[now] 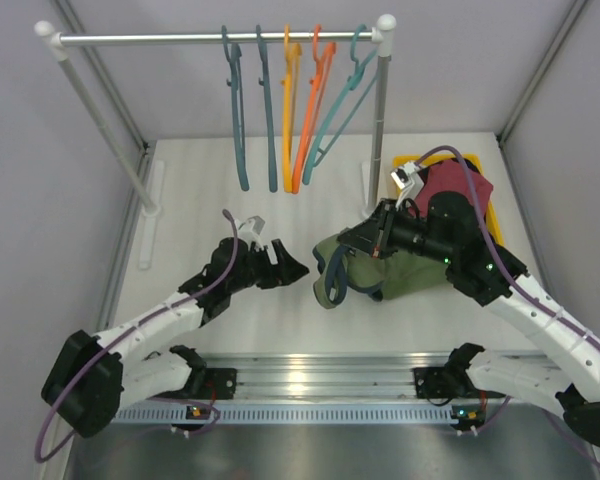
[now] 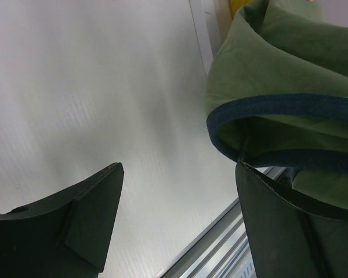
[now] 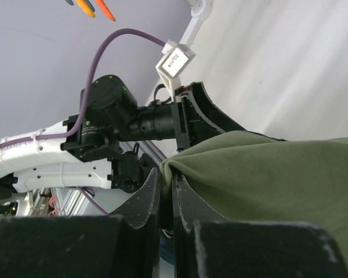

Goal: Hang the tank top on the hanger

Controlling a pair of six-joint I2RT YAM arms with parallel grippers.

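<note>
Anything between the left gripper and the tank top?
Nothing visible. The left gripper is open and faces the tank top across bare table. The top's trimmed edge sits right beside one finger. The right gripper is shut on the fabric.

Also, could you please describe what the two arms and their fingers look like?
The left arm and right arm have white link shells and black joint housings with small green lights. A purple cable loops along each, and a white camera block sits at each wrist. The fingers are dark, matte, wedge-shaped plastic.
</note>
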